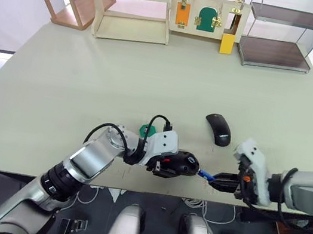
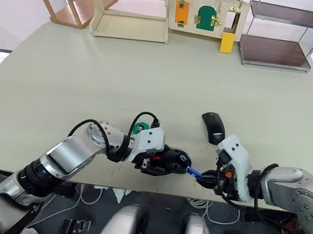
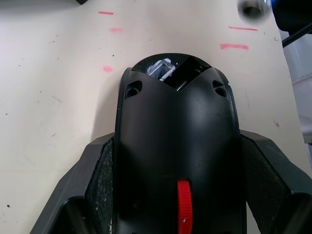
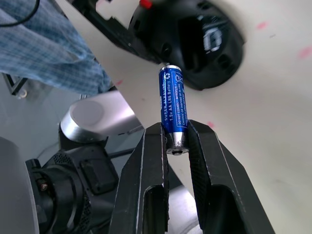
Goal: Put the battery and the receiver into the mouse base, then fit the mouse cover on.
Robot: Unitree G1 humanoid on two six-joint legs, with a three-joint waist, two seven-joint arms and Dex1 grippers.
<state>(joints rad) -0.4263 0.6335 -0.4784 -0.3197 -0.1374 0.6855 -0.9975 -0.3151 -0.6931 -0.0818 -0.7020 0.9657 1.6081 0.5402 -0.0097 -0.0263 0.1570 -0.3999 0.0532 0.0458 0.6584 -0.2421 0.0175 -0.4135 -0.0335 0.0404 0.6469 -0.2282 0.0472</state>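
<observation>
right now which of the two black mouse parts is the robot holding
The mouse base, the one with the red scroll wheel, gripped by the left gripper at the table's near edge. The smooth mouse cover lies untouched farther back.

The battery (image 4: 173, 107) wears a glossy blue printed wrap with a bare metal end; the mouse base (image 3: 178, 146) is smooth black plastic; the worktop (image 1: 151, 80) is matt.

Left hand (image 1: 167, 166), right hand (image 4: 176, 146) both clamped.
</observation>
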